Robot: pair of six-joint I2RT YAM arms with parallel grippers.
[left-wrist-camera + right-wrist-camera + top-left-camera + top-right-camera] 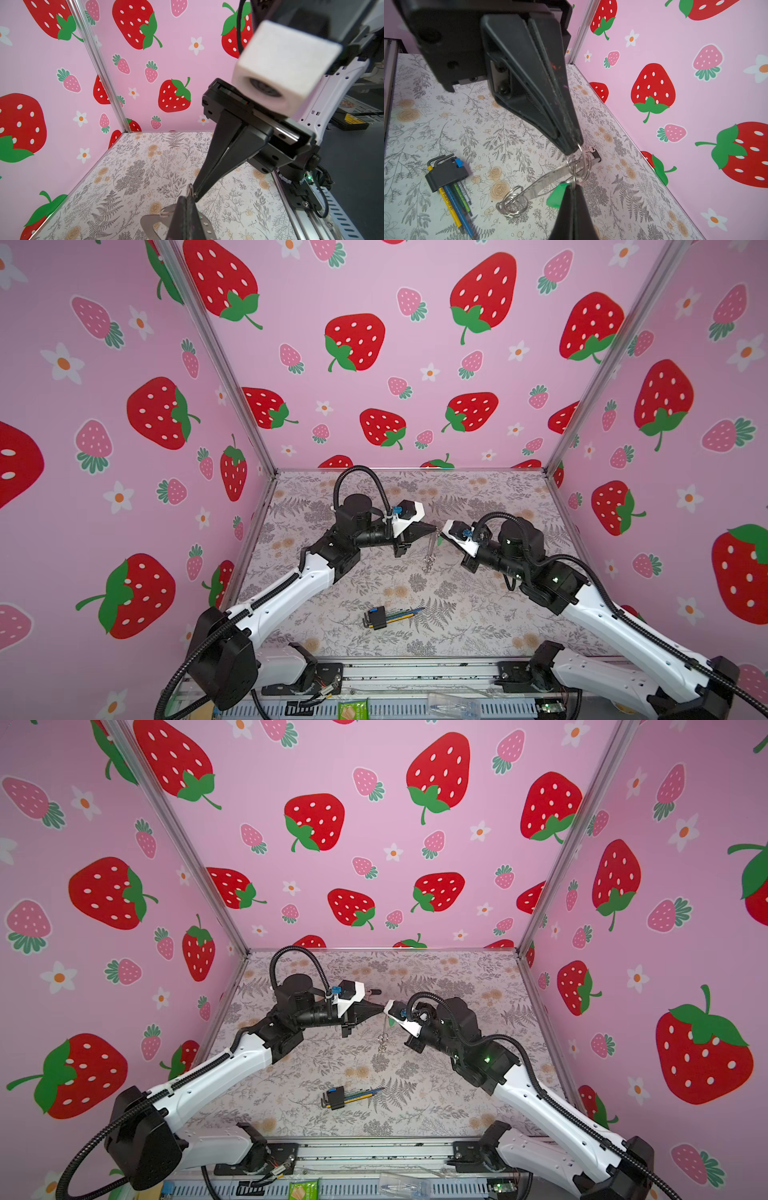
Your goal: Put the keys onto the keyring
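Silvery keyring (550,179) hangs over the desk (436,124) beyond the hex-key set (446,176), rings pinched by the closed left gripper (572,149) and closed right gripper (574,187). Green-tagged key (555,198) dangles alongside; black-tagged key (595,154) lies farther beyond that set.

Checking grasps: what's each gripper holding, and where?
Left gripper pinches the keyring by a top ring; right gripper apparently pinches the green-tagged key near its tag.

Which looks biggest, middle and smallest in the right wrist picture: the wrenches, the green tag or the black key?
1. wrenches
2. green tag, partly hidden
3. black key, but it lies farther from the camera, so its true size is unsure
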